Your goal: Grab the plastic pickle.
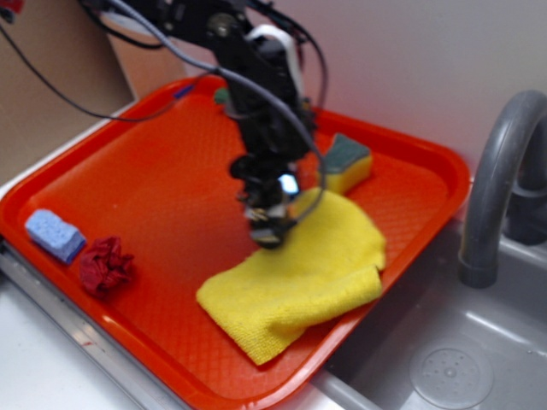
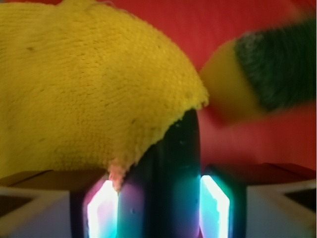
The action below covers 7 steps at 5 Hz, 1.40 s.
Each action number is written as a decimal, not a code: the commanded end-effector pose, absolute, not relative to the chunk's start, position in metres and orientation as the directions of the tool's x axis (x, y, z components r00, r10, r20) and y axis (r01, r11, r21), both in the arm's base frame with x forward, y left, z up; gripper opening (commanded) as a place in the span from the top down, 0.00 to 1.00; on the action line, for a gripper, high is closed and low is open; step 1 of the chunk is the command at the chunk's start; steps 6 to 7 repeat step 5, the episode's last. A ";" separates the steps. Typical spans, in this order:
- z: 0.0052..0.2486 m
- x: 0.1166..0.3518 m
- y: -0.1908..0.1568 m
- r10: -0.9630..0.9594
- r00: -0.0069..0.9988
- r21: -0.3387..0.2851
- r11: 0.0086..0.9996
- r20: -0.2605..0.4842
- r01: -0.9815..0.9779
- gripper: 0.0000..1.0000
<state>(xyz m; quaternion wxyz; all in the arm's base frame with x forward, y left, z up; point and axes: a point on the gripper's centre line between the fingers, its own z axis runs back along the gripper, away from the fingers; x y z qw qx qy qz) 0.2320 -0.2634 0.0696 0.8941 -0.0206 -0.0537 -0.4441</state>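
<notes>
Plastic pickle pinched in the claw at the yellow cloth's edge.

In the wrist view the plastic pickle [image 2: 173,183] is a dark, smooth oblong standing between the two lit pads [image 2: 104,210], its long axis running straight away from the camera, rounded end pointing up toward the yellow cloth [image 2: 84,89], whose frayed edge drapes over its left side. The gripper [image 2: 158,213] is closed on the pickle, one pad against each flank. Just beyond, up and to the right, lies the yellow sponge [image 2: 267,74] with its dark green scrub layer, tilted and blurred. From the exterior view the gripper [image 1: 267,224] hangs over the cloth's upper corner on the red tray [image 1: 154,171]; the pickle cannot be made out there. At the tray's left edge lie a blue sponge [image 1: 54,235] and a crumpled red rag [image 1: 106,266], well apart from the claw. A grey faucet [image 1: 496,171] and sink [image 1: 444,359] sit to the right.
</notes>
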 end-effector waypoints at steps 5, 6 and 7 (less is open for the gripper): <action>0.261 0.168 -0.125 0.117 0.960 -0.042 0.993 0.252 -0.110 1.00; 0.261 0.168 -0.125 0.117 0.960 -0.042 0.993 0.252 -0.110 1.00; 0.261 0.168 -0.125 0.117 0.960 -0.042 0.993 0.252 -0.110 1.00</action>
